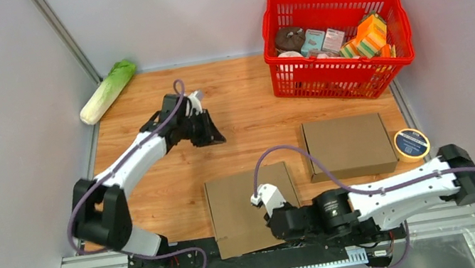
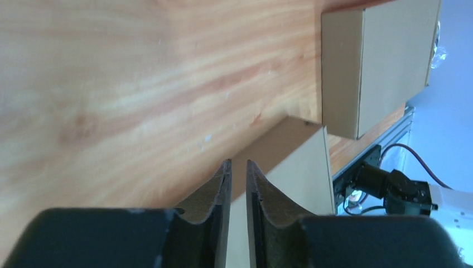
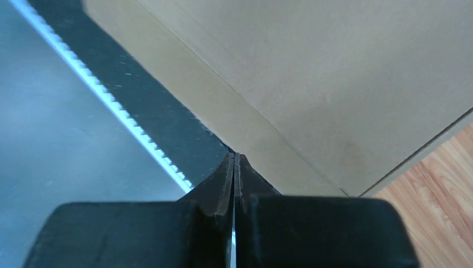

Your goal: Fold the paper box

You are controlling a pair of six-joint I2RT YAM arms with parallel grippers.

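Top external view: paper box lies flat, long axis near-far, just left of the pinched-together right jaws at its near-right edge; narrowly parted left jaws sit farther off.

From my seat, the flat brown cardboard box blank lies at the near edge of the wooden table. Behind it to the right sits a folded brown cardboard box, with a round yellow tape roll just right of that. The red plastic basket stands far right, and the long green-white cabbage lies at the far left corner.
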